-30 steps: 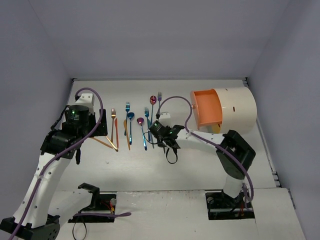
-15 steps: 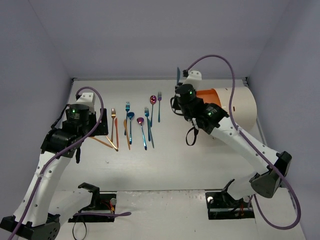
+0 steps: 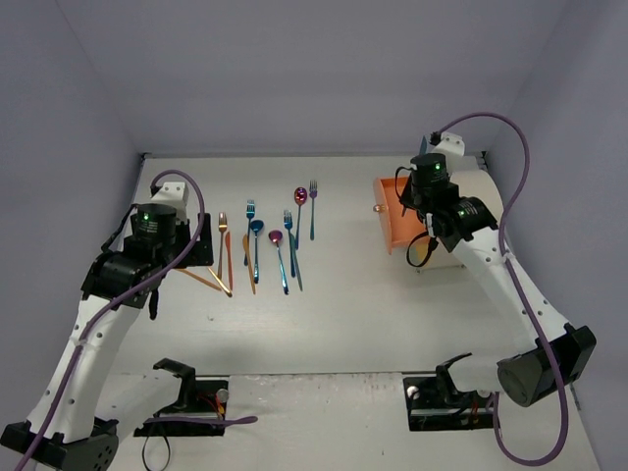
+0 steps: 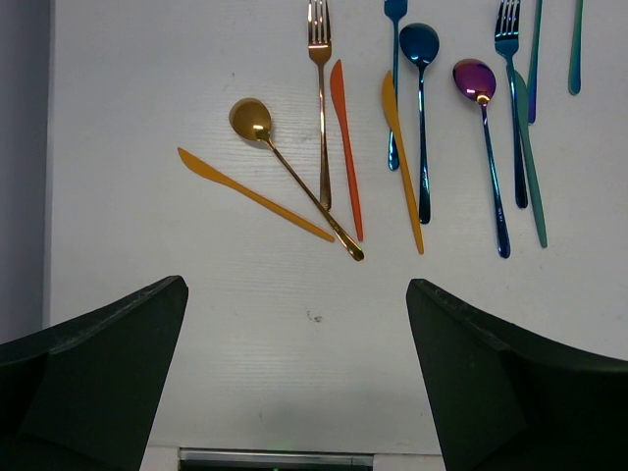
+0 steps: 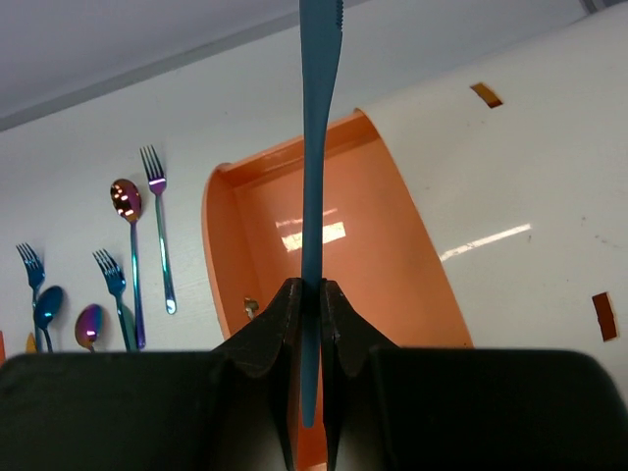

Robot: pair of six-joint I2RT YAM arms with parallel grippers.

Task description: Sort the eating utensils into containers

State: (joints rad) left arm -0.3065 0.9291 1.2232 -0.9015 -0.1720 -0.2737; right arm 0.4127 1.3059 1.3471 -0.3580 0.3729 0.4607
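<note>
My right gripper (image 5: 312, 289) is shut on a blue knife (image 5: 319, 118), held upright by its handle over the open orange drawer (image 5: 343, 255) of the white cylinder-shaped cabinet (image 5: 510, 177). From above, that gripper (image 3: 429, 188) hangs over the drawer (image 3: 397, 211). The other eating utensils lie in a row (image 3: 257, 250) left of centre. A gold spoon (image 4: 253, 120), a gold fork (image 4: 320, 59), an orange knife (image 4: 250, 193), a blue spoon (image 4: 420, 49) and a purple spoon (image 4: 474, 80) are among them. My left gripper (image 4: 296, 285) stands open above the table, by the gold pieces, with nothing in it.
The cabinet (image 3: 466, 211) stands at the back right against the right wall. Grey walls close in the table on three sides. The arm bases (image 3: 186, 407) and a purple cable sit at the near edge.
My right arm lifted the blue knife from the utensil row and carried it right, over the open drawer. The left arm has not moved.
</note>
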